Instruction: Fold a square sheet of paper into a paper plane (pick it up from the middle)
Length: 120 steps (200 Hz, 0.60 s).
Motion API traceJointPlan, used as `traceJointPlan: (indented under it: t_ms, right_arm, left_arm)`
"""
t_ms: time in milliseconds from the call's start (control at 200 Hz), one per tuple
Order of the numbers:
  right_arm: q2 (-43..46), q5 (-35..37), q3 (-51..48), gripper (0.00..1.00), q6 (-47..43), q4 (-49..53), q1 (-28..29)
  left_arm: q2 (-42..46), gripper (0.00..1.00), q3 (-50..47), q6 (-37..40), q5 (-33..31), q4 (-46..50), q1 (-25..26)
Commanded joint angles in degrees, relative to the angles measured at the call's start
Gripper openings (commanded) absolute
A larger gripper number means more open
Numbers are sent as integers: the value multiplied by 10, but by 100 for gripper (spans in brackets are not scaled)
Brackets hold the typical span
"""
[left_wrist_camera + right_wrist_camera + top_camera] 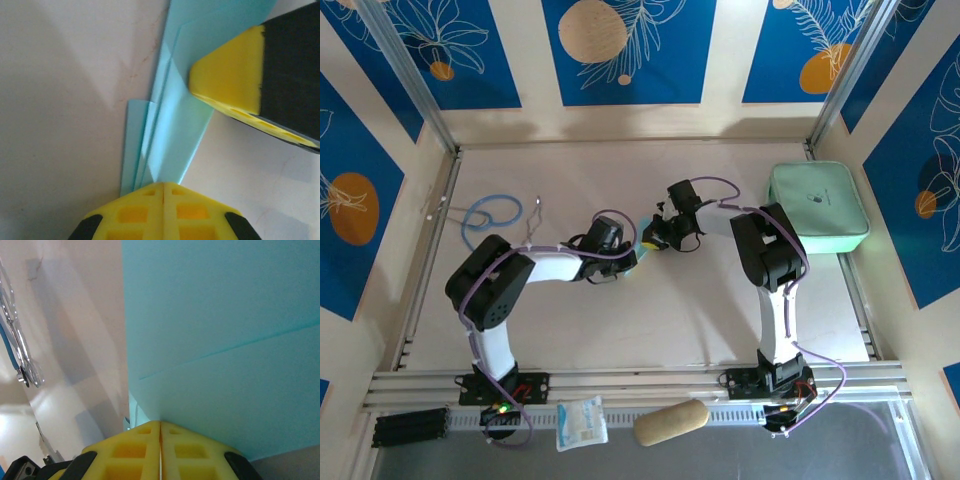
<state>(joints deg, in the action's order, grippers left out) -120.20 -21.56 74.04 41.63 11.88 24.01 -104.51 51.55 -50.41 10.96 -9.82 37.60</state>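
Arms elbowed inward, shut jaws pressing on paper plane [175,130]

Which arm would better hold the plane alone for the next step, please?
Left, probably: the left gripper is shut where the plane's folds converge, while the right gripper presses down on one flat flap.

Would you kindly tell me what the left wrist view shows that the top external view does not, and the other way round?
Left wrist: the overlapping creased layers of the light-blue folded paper plane, its near end under the tips of the shut left gripper, and a yellow finger of the right gripper at its far part. Top external: the mint-green zip case, blue cable loop, white snack packet and both whole arms. Shared: the paper between the two grippers on the pale table.
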Motion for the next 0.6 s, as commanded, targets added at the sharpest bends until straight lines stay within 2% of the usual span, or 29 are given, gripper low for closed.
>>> traceJointPlan:
  t_ms: [0, 90, 260, 595]
  right_arm:
    - [-22, 27, 3, 9, 4, 49, 0]
    - [-22, 31, 1, 9, 8, 54, 0]
    - [-26, 33, 4, 7, 16, 63, 0]
    - [-34, 33, 23, 6, 13, 96, 0]
  left_arm:
    - [29, 11, 14, 19, 51, -15, -5]
    - [25, 14, 20, 19, 71, -41, -5]
    - [-9, 13, 35, 15, 82, -43, -3]
    - [-42, 10, 38, 39, 46, -2, -9]
